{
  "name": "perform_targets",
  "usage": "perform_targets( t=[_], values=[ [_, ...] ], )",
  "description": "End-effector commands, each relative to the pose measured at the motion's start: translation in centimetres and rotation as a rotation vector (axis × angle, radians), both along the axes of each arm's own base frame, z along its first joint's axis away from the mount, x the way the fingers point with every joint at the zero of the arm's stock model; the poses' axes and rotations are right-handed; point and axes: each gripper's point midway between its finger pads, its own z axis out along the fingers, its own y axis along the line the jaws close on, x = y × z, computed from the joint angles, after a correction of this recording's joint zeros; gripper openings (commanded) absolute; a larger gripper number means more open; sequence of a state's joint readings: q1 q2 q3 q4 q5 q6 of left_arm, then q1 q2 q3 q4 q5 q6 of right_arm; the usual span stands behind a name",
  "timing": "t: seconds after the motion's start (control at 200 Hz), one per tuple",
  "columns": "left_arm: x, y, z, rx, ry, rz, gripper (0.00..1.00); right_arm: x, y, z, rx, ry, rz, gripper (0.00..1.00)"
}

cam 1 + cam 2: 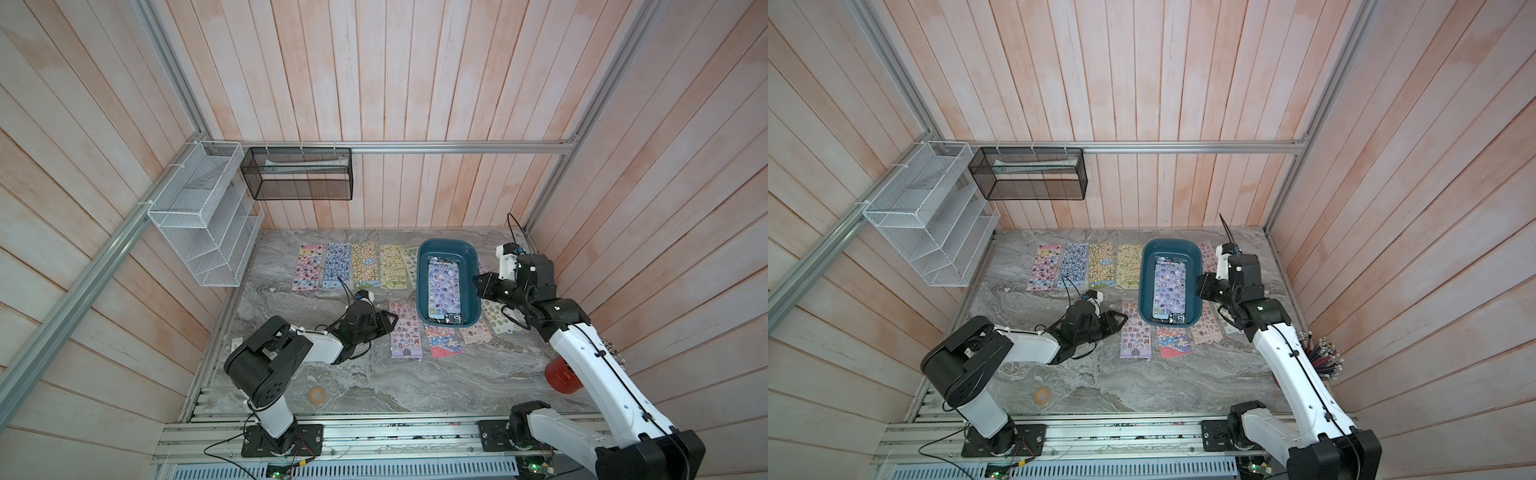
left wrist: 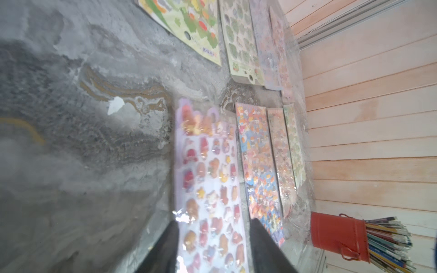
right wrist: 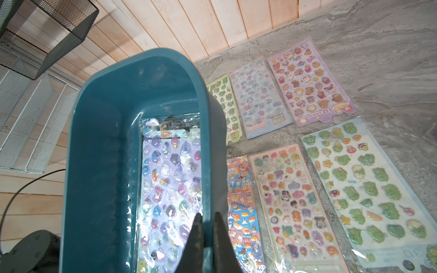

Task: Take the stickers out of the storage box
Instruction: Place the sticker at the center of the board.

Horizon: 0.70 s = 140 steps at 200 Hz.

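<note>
**Right clamps box, left released**

Right fingers clenched on the storage box long wall, one inside, one outside. A purple sheet lies flat in the box bottom. Left fingers spread apart, straddling a lilac sheet flat on the bench. Other stickers lie on the bench around the box.

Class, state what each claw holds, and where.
Right claw pinches the dark teal plastic storage box by its long side wall. Left claw is open, holding nothing.
</note>
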<state>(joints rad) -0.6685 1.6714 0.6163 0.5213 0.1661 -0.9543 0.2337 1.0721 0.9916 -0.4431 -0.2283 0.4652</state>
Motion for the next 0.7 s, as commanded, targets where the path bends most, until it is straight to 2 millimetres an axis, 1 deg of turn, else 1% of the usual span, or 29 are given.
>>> perform_targets(
  t=[0.0, 0.02, 0.105, 0.225, 0.24, 0.29, 0.335, 0.42, 0.5, 0.58, 0.62, 0.695],
  values=[
    [0.0, 1.6, 1.8, 0.055, -0.058, 0.035, 0.61, 0.2, 1.3, 0.4, -0.01, -0.012, 0.035, 0.0],
    [0.0, 1.9, 2.0, 0.063, -0.062, 0.04, 0.61, 0.2, 1.5, 0.3, -0.013, -0.011, 0.038, 0.0],
    [-0.3, 3.4, 4.2, 0.07, -0.099, 0.072, 0.61, 0.2, 2.8, 0.1, -0.026, -0.011, 0.051, 0.0],
    [-1.0, 6.6, 7.2, 0.08, -0.15, 0.132, 0.61, 0.0, 5.7, -1.3, -0.049, 0.011, 0.093, 0.0],
    [-1.1, 6.9, 7.4, 0.086, -0.153, 0.136, 0.61, 0.0, 6.1, -1.5, -0.052, 0.012, 0.099, 0.0],
    [-1.6, 8.3, 9.0, 0.105, -0.184, 0.156, 0.59, -0.1, 7.5, -2.1, -0.054, 0.014, 0.118, 0.0],
    [-2.2, 9.7, 9.8, 0.157, -0.195, 0.179, 0.57, -0.3, 9.0, -2.6, -0.055, 0.01, 0.135, 0.0],
    [-3.4, 12.1, 11.9, 0.242, -0.22, 0.214, 0.55, -0.7, 11.6, -4.3, -0.064, 0.026, 0.165, 0.0],
    [-4.5, 13.7, 13.8, 0.293, -0.234, 0.233, 0.55, -0.9, 14.0, -5.6, -0.076, 0.04, 0.196, 0.0],
    [-5.4, 14.9, 14.9, 0.343, -0.215, 0.242, 0.55, -0.9, 16.2, -6.4, -0.085, 0.045, 0.221, 0.0],
    [-5.7, 15.1, 15.3, 0.362, -0.206, 0.235, 0.54, -0.9, 17.2, -6.6, -0.088, 0.041, 0.228, 0.0],
    [-6.0, 15.5, 15.2, 0.391, -0.18, 0.231, 0.54, -0.7, 18.8, -7.1, -0.095, 0.03, 0.231, 0.0]
  ],
)
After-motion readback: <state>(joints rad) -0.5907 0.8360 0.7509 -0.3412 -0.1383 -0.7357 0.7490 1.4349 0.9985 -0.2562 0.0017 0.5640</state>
